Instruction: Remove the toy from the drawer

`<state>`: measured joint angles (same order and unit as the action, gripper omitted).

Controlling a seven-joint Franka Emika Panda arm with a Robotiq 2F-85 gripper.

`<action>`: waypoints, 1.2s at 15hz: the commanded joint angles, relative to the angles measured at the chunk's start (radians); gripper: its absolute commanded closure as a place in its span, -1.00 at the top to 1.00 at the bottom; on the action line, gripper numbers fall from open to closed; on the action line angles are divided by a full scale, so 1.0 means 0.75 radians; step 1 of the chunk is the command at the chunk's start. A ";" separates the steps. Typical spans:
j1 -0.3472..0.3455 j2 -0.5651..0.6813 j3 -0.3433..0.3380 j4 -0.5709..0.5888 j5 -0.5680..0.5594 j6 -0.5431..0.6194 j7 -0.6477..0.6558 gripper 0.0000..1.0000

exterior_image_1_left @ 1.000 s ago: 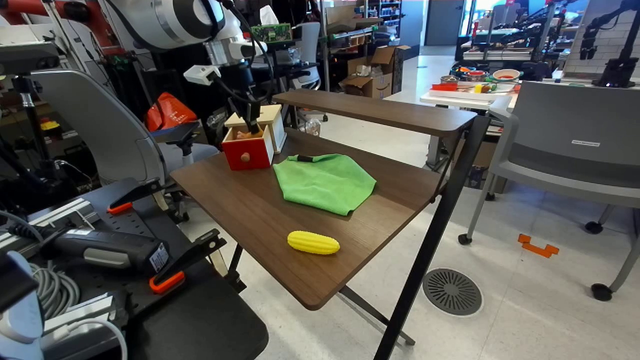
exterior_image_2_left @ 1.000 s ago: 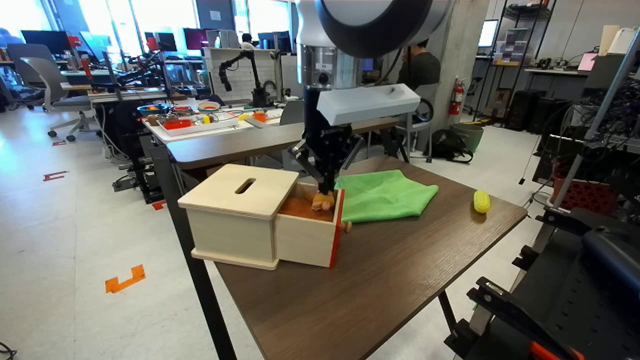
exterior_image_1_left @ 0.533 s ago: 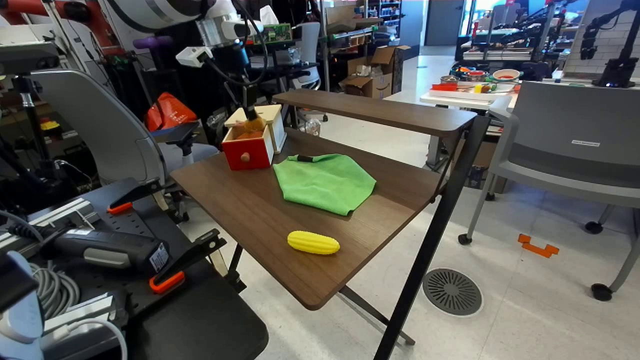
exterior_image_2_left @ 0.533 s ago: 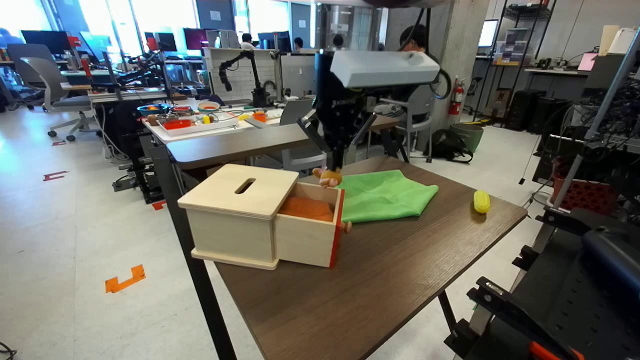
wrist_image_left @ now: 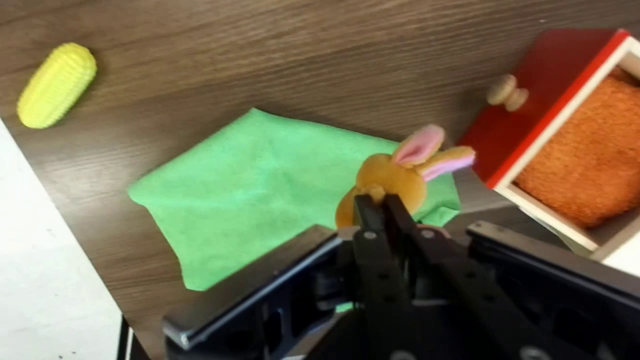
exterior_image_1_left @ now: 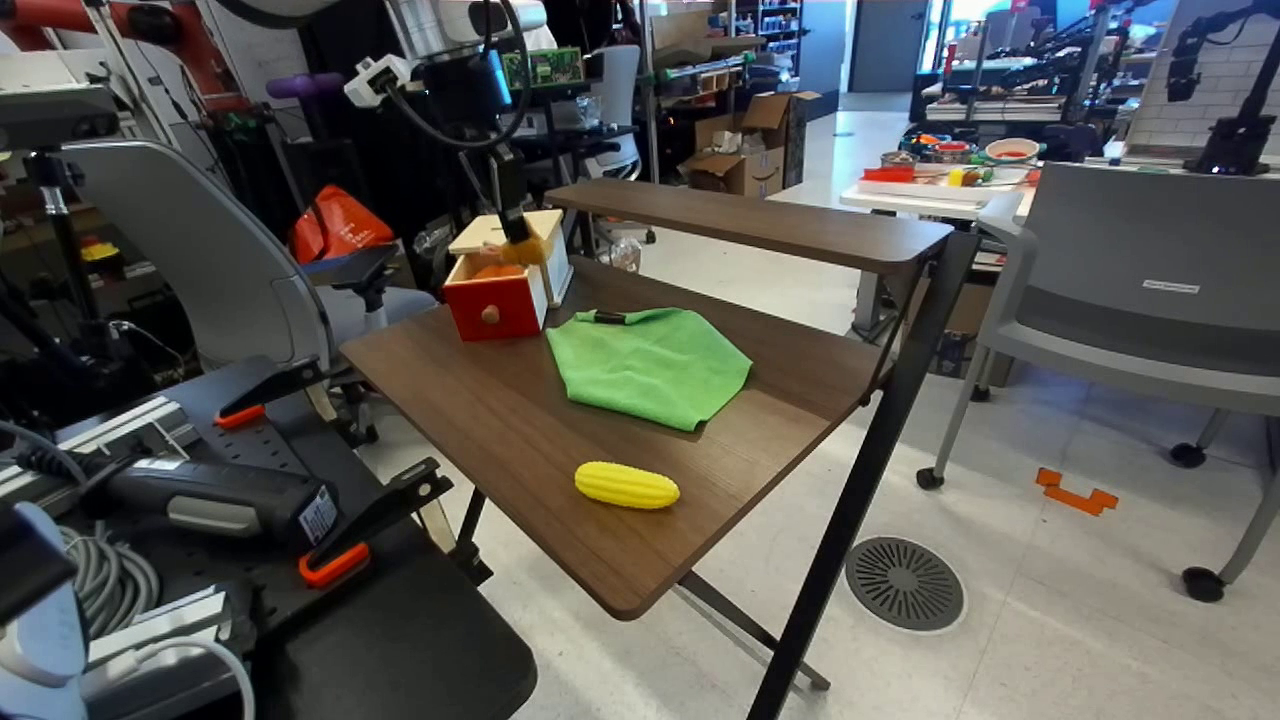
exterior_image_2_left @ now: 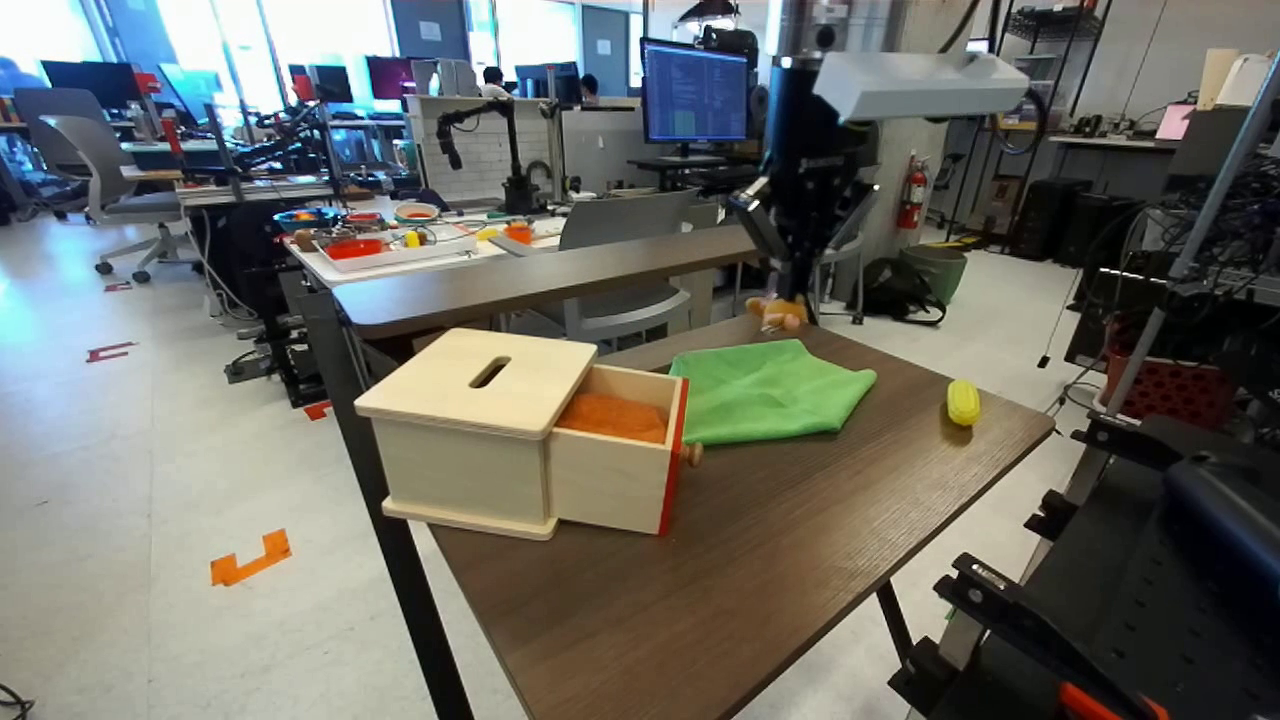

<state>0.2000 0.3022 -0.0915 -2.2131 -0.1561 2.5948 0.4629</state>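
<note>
The toy is a small orange-tan plush bunny with pink ears (wrist_image_left: 387, 175). My gripper (wrist_image_left: 382, 200) is shut on it, with a bit of its fabric pinched between the fingertips. In both exterior views the toy (exterior_image_2_left: 778, 313) (exterior_image_1_left: 524, 250) hangs from the gripper (exterior_image_2_left: 795, 292) (exterior_image_1_left: 515, 225), outside the drawer and above table height. In the wrist view it shows over the green cloth. The drawer (exterior_image_2_left: 610, 487) stands pulled out of its light wooden box, with its red front and knob also in the wrist view (wrist_image_left: 555, 65). An orange cloth (wrist_image_left: 590, 155) lies inside it.
The green cloth (exterior_image_2_left: 770, 392) lies flat on the brown table (exterior_image_2_left: 800, 560) beside the drawer. A yellow corn-like piece (exterior_image_1_left: 627, 485) lies near a table corner. A raised brown shelf (exterior_image_1_left: 750, 225) runs along one table side. The wooden box top (exterior_image_2_left: 480, 380) has a slot.
My gripper has lifted the toy from inside the drawer, up over its rim and sideways away from it toward the green cloth's side. The drawer, cloth and yellow piece have not moved.
</note>
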 commanded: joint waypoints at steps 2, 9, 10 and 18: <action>-0.082 -0.130 -0.049 -0.254 -0.053 0.055 0.002 -0.96; -0.182 -0.014 -0.113 -0.334 -0.033 0.187 0.004 -0.96; -0.184 0.010 -0.124 -0.331 -0.032 0.200 0.008 -0.96; -0.163 0.190 -0.176 -0.273 0.013 0.225 -0.004 -0.32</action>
<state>0.0628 0.4110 -0.2032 -2.4411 -0.1675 2.7501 0.4631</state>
